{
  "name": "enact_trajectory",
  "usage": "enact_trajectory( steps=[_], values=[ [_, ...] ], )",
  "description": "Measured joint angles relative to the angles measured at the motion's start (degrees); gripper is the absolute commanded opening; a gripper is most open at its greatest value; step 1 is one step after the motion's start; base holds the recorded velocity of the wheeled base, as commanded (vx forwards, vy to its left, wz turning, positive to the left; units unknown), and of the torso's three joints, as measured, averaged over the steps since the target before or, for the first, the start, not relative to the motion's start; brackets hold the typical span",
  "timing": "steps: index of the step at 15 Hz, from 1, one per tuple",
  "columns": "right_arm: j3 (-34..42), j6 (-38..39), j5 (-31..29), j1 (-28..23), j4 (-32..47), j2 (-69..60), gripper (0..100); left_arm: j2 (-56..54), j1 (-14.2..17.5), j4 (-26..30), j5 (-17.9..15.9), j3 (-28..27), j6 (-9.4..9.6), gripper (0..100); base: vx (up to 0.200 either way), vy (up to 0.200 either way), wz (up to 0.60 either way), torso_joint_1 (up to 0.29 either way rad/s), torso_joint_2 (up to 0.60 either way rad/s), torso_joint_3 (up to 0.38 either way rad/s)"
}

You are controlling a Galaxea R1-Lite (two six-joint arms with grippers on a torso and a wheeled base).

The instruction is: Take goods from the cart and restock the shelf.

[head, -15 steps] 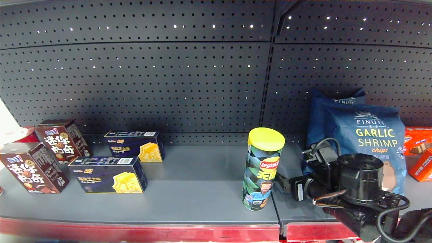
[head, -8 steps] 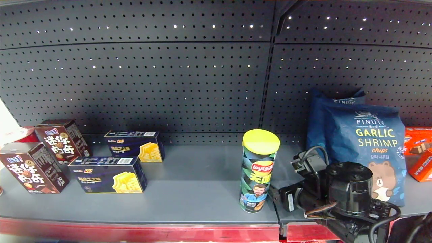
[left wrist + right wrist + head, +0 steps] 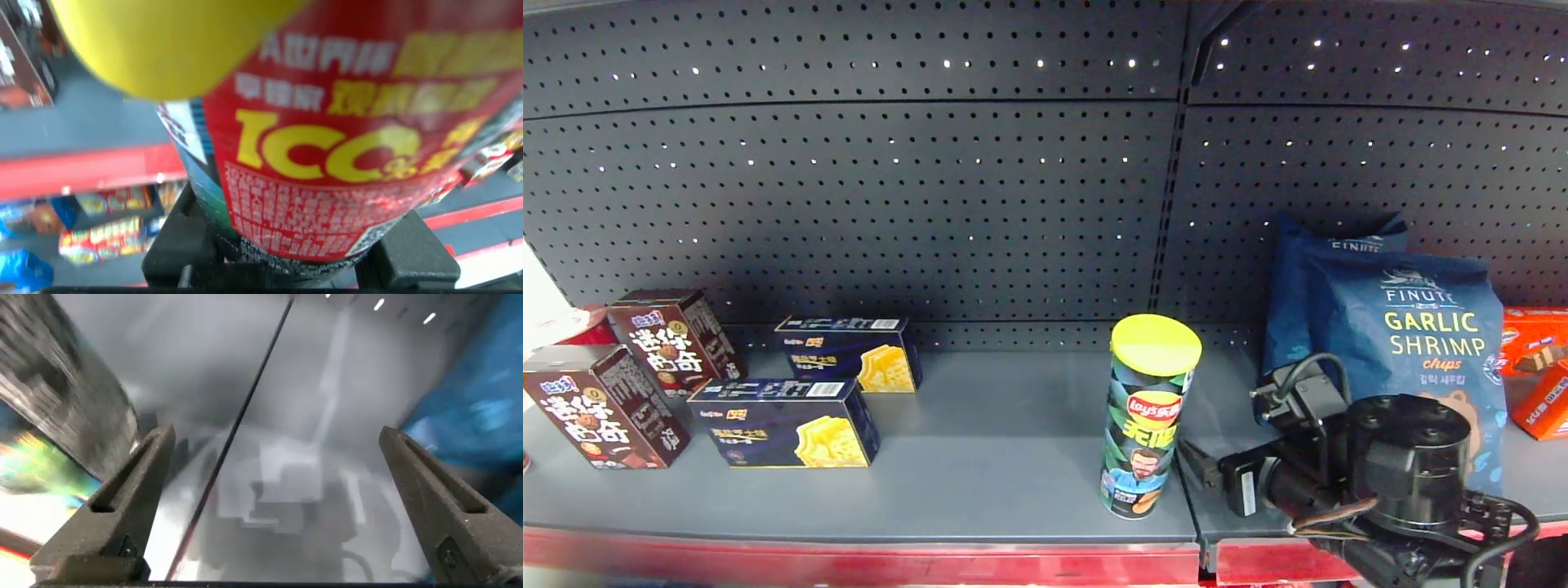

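Two blue chip bags [image 3: 1413,327] stand at the back on the right, with orange boxes [image 3: 1539,367] beside them. Dark blue boxes [image 3: 792,420] and brown boxes [image 3: 605,404] sit well apart on the left of the shelf [image 3: 980,474]. The green can [image 3: 1147,416] stands straight up near the shelf's front edge, yellow lid on top. The right claw [image 3: 276,441] is wide open just beside it, holding nothing. The left claw [image 3: 298,245] grips a red can [image 3: 327,122].

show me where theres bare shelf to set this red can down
Widest bare shelf: between the dark blue boxes and the upright chips can, front to back. Crowded: far left with brown boxes; right of the can, the open right gripper and blue bags fill it.
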Motion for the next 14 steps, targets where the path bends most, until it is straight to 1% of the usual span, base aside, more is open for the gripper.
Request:
enact_trajectory(
  steps=[2,3,4,7,8,10,11,12,14],
  values=[
    [0.5,-0.06,0.0,-0.52,0.01,-3.77,100,1.88,-0.05,-0.11,-0.29,-4.05,0.84,0,0.0,0.0,0.0,0.0,0.0,0.0],
    [1.46,-0.06,-0.02,-0.63,-0.11,-5.81,100,3.19,-0.11,-0.11,-0.78,-6.14,1.56,0,0.0,0.0,0.0,0.0,0.0,0.0],
    [2.74,-0.24,-0.05,-0.71,-0.27,-8.33,100,4.94,-0.24,-0.24,-2.05,-8.19,2.56,0,0.0,0.0,0.0,0.0,0.0,0.0],
    [6.99,-2.16,0.24,-0.74,0.37,-17.49,100,11.8,-0.5,-0.44,-8.14,-12.85,6.6,0,0.0,0.0,0.0,0.0,0.0,0.0],
    [8.39,-2.65,0.2,-0.9,0.72,-20.61,100,14.74,-0.59,-0.49,-10.23,-14.34,7.39,0,0.0,0.0,0.0,0.0,0.0,0.0],
    [10.64,-3.6,0.09,-1.26,2.69,-26.3,100,21.22,-0.72,-0.74,-13.48,-18.03,8.14,0,0.0,0.0,0.0,0.0,0.0,0.0],
    [11.58,-3.99,0.06,-1.15,5.35,-29.55,100,25.14,-1.01,-1.15,-15.06,-20.48,8.33,0,0.0,0.0,0.0,0.0,0.0,0.0],
    [12.21,-4.21,0.06,-0.63,8.06,-32.55,100,28.78,-1.71,-1.73,-16.27,-22.52,8.39,0,0.0,0.0,0.0,0.0,0.0,0.0],
    [13.68,-4.43,0.2,0.56,12.65,-38.21,100,36.11,-4.6,-5.96,-17.52,-25.44,8.36,0,0.0,0.0,0.0,0.0,0.0,0.0]
  ],
)
